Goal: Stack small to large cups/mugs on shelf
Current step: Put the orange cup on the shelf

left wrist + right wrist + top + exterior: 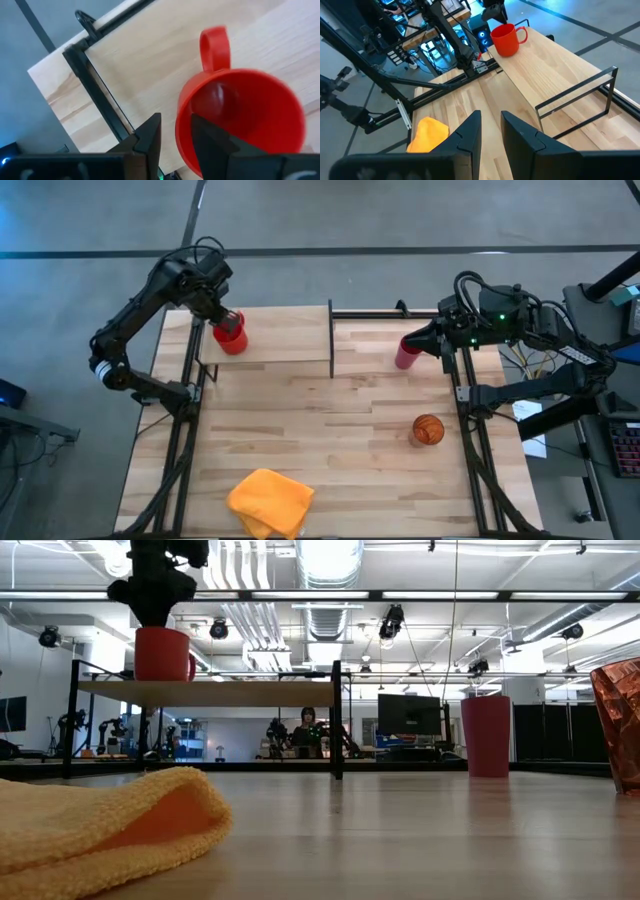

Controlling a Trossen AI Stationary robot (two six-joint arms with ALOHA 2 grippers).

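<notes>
The short red mug [230, 336] stands upright on the pale shelf panel [290, 330], near its left end; it also shows in the low view [162, 653]. My left gripper [176, 125] is over it, part open around its wall. The pink tumbler [407, 352] stands upright on the tabletop right of the dark divider [331, 340]. My right gripper [427, 340] hovers beside the tumbler, part open and holding nothing. The orange striped cup [428, 430] stands on the tabletop nearer the front. My left gripper straddles the red mug's wall at the rim [181, 131] without gripping it, to one side of the handle [215, 47]. One finger [210, 145] is inside the mug and the other [150, 135] outside. The fingers come from above, pointing down. The mug stands upright with its base on the shelf panel.
A yellow-orange cloth [270, 502] lies crumpled at the table's near edge, left of centre. A black frame [395, 312] continues right of the divider at tabletop height. Black rails run along both table sides. Bare planks lie between the shelf and the cloth.
</notes>
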